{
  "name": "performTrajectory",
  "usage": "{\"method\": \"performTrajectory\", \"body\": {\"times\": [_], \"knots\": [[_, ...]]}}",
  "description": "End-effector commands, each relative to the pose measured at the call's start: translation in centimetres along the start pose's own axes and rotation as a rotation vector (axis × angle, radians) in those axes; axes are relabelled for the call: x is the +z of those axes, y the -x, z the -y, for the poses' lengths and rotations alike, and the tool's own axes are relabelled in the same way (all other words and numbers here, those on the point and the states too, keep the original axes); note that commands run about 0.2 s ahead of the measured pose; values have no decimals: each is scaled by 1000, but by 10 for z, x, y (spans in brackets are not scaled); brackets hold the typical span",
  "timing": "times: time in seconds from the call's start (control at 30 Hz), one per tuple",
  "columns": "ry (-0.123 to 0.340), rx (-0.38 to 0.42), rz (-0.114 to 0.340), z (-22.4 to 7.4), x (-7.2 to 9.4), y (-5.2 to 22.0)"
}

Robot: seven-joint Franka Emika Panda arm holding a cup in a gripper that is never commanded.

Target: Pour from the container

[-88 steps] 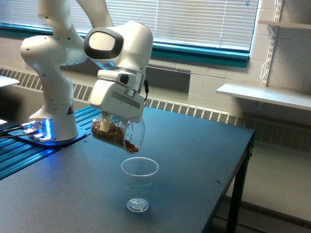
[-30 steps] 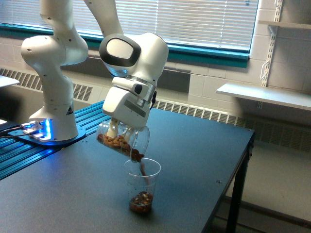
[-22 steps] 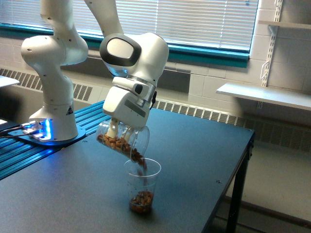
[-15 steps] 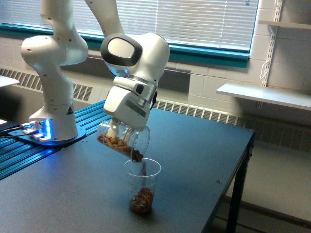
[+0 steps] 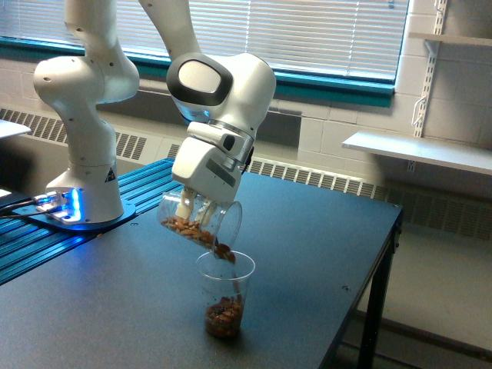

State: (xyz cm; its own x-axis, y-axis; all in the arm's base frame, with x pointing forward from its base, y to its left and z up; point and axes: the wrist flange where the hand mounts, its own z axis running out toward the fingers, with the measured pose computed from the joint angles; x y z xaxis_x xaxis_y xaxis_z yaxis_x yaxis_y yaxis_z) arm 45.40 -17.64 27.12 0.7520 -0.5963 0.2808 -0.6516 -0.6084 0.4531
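Observation:
The container (image 5: 201, 221) is a wide clear plastic vessel holding brown nut-like pieces, tilted with its mouth down toward the exterior view's right. My gripper (image 5: 187, 206) is shut on it, its fingers mostly hidden behind the see-through wall. Directly below the mouth a narrower tapered clear cup (image 5: 224, 294) stands upright on the dark table (image 5: 307, 254). Brown pieces spill over the container's lip into the cup, and a small brown heap lies in the cup's bottom.
The arm's white base (image 5: 83, 184) stands on a blue-lit plate at the exterior view's left. The table's edge and a leg (image 5: 378, 292) lie at the right. White wall shelves (image 5: 419, 150) hang beyond it.
The gripper and container have shifted slightly up and to the exterior view's right over the cup. Brown pieces keep falling, and the heap in the cup has grown from nothing 2.9 s ago.

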Motion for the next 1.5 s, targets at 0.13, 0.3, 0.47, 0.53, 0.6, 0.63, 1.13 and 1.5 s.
{"method": "performTrajectory", "body": {"times": [0.13,0.3,0.47,0.53,0.6,0.63,1.13,1.5], "knots": [[8,-53,5,7,-3,-2],[15,-63,6,7,-2,-3],[18,-62,6,5,-1,-5],[22,-60,5,5,0,-6],[26,-56,4,4,0,-7],[27,-56,2,4,0,-7],[58,-100,-9,11,-3,-10],[52,-117,-5,11,-6,-14]]}}
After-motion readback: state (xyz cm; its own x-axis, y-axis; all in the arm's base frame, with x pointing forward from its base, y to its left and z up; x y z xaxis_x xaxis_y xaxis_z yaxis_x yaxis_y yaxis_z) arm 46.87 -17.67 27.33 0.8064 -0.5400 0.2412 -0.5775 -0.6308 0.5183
